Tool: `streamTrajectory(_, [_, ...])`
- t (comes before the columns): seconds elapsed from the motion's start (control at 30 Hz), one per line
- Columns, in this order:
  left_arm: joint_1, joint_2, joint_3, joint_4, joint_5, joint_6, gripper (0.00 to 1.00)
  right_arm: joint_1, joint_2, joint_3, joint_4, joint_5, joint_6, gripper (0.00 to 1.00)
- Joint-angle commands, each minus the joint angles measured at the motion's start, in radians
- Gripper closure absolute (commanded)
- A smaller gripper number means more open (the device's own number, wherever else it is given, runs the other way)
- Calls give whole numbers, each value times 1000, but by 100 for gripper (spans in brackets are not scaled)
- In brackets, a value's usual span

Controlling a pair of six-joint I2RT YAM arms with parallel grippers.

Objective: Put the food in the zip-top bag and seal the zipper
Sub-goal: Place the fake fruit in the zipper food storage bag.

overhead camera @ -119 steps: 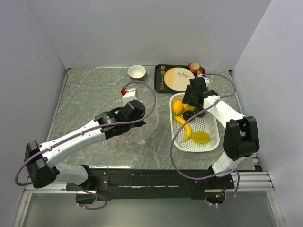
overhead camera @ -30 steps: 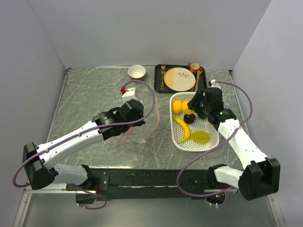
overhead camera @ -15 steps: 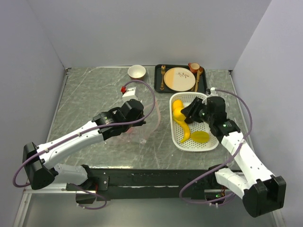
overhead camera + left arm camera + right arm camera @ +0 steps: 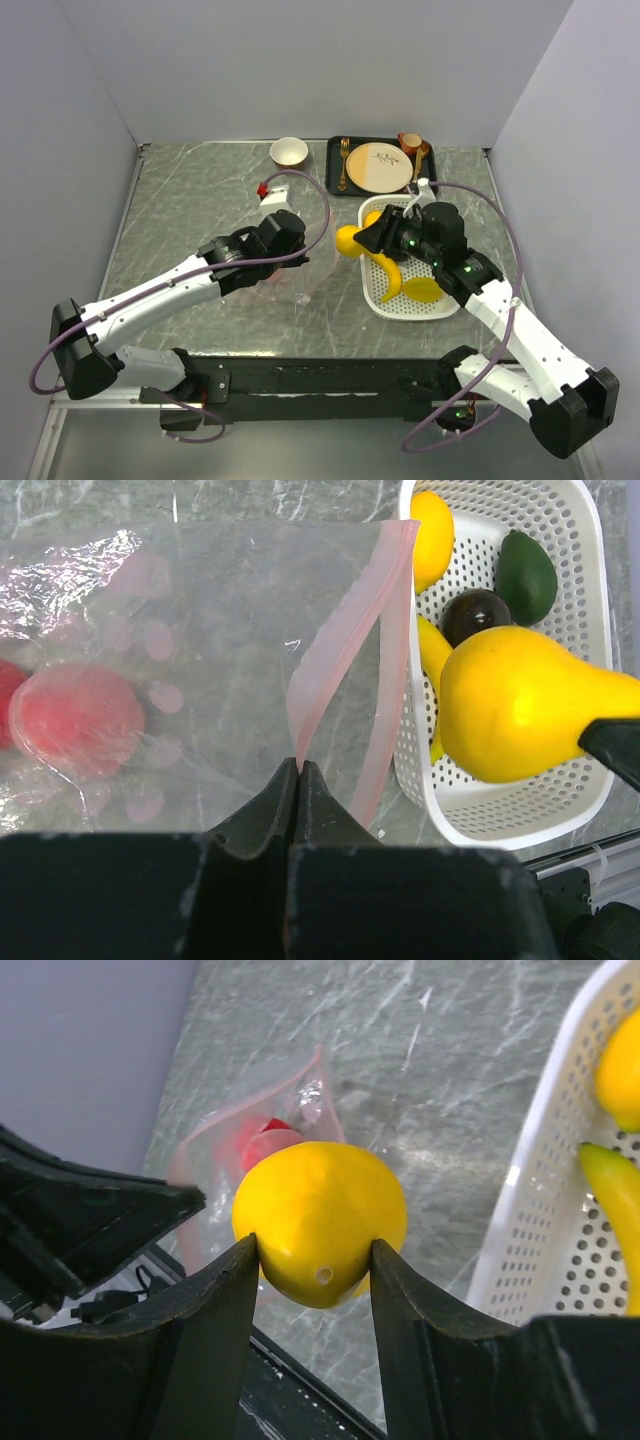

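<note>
My left gripper (image 4: 298,767) is shut on the pale pink zipper (image 4: 340,665) and holds one lip of the clear zip-top bag (image 4: 200,620) up, so its mouth faces the basket. A red fruit (image 4: 75,715) lies inside the bag. My right gripper (image 4: 314,1250) is shut on a yellow pear-shaped fruit (image 4: 320,1215). It holds the fruit in the air between the white basket (image 4: 443,306) and the bag (image 4: 308,268), just left of the basket's rim. In the basket lie a banana (image 4: 392,276), a yellow-green piece (image 4: 424,290), a yellow round fruit (image 4: 430,525) and a dark purple ball (image 4: 478,612).
A black tray (image 4: 334,180) with a beige plate (image 4: 378,167), cutlery and a cup stands at the back, just behind the basket. A white bowl (image 4: 289,152) sits to its left. Grey walls close in the table on three sides.
My right arm has lifted the yellow fruit out of the basket and carried it left, towards the bag's mouth. The left arm has kept still, holding the zipper.
</note>
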Motion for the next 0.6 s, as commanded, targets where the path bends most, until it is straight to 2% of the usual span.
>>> streamTrajectory(0.0, [0,-1,-5,32,-1,-4,99,56,4,50,48,27,-11,100])
streamTrajectory(0.27, [1,2,6,35,1,6,99,110,73,33,128,-11,26,100])
streamTrajectory(0.57, [0,-22,-17,63,31,-1,99,150,196,74,143,-17,14,100])
